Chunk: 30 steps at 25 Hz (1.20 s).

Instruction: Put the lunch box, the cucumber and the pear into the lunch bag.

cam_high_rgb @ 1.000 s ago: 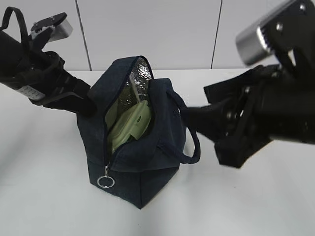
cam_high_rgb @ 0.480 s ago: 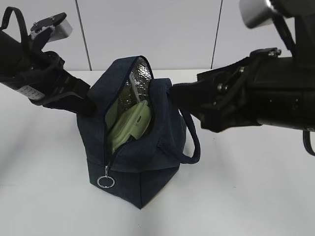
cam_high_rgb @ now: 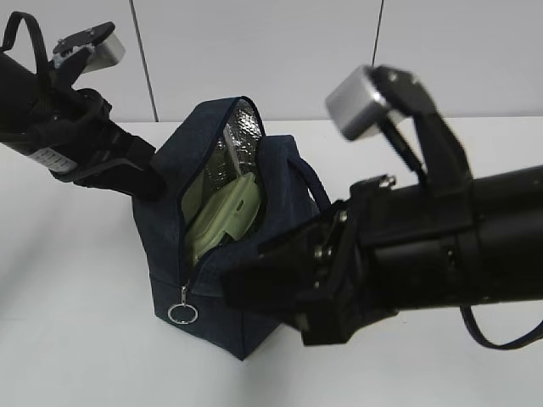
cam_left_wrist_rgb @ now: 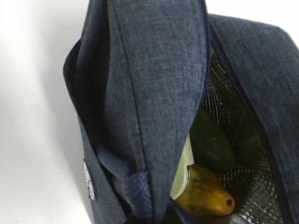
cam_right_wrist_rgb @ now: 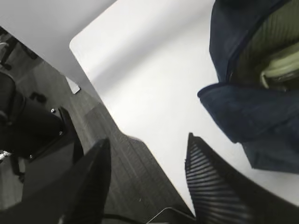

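Note:
The dark navy lunch bag (cam_high_rgb: 221,263) stands open on the white table. The sage-green lunch box (cam_high_rgb: 222,216) leans inside it. In the left wrist view the cucumber (cam_left_wrist_rgb: 210,140) and the yellow pear (cam_left_wrist_rgb: 205,193) lie in the foil lining beside the lunch box's edge (cam_left_wrist_rgb: 183,170). My left gripper (cam_high_rgb: 151,182) presses into the bag's upper left side, shut on its fabric; cloth hides its fingers. My right gripper (cam_high_rgb: 246,270) is open and empty, low in front of the bag's right front. Its fingers (cam_right_wrist_rgb: 88,177) spread wide over the table edge.
The zipper's metal ring pull (cam_high_rgb: 182,314) hangs at the bag's front. The bag's looped handle (cam_high_rgb: 310,182) shows behind my right arm. The table's edge (cam_right_wrist_rgb: 93,79) runs close by, with floor and dark equipment (cam_right_wrist_rgb: 28,121) below. A panelled white wall stands behind.
My right arm has swung from the bag's right side down and left, now across the bag's lower front. The left arm and the bag have not moved.

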{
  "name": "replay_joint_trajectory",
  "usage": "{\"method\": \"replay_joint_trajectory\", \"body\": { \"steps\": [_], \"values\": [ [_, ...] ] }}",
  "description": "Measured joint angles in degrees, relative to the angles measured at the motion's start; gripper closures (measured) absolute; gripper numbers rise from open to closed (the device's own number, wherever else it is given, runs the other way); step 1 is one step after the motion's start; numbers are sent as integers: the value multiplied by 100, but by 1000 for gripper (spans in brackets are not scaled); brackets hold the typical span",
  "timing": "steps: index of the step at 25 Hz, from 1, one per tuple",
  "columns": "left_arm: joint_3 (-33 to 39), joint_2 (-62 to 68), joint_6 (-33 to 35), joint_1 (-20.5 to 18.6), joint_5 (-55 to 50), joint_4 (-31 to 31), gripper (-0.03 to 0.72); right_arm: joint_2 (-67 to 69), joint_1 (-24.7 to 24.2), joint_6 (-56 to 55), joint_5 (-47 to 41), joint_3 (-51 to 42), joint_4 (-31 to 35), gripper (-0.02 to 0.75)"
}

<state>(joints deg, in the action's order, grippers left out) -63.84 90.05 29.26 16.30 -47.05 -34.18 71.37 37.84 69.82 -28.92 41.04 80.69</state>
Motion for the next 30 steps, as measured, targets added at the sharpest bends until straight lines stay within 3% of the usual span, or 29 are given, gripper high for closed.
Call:
{"method": "replay_joint_trajectory", "body": {
  "steps": [3,6,7,10,12,14,15,19,25,30],
  "values": [
    [-11,0,-5,0,-41,0,687,251,0,-548,-164,0,-335,340],
    [-11,0,-5,0,-44,0,687,291,0,-1618,-179,0,-1569,369],
    [-11,0,-5,0,-44,0,687,291,0,-2502,-231,0,-2757,388],
    [-11,0,-5,0,-44,0,687,291,0,-4511,-367,0,-5199,412],
    [-11,0,-5,0,-48,0,687,291,0,-6254,-450,0,-7193,419],
    [-11,0,-5,0,-48,0,687,240,0,-7259,-216,-15,-8413,421],
    [-11,0,-5,0,-48,0,687,133,0,-7560,279,-103,-8735,421],
    [-11,0,-40,-1,-66,2,687,-591,9,-7857,2330,-674,-8748,421],
    [-11,0,-40,-1,-72,2,687,-958,9,-7954,4705,-2071,-9036,421],
    [-11,0,-40,-1,-91,2,687,-361,9,-8087,5716,-2457,-9776,422]
  ]
}}
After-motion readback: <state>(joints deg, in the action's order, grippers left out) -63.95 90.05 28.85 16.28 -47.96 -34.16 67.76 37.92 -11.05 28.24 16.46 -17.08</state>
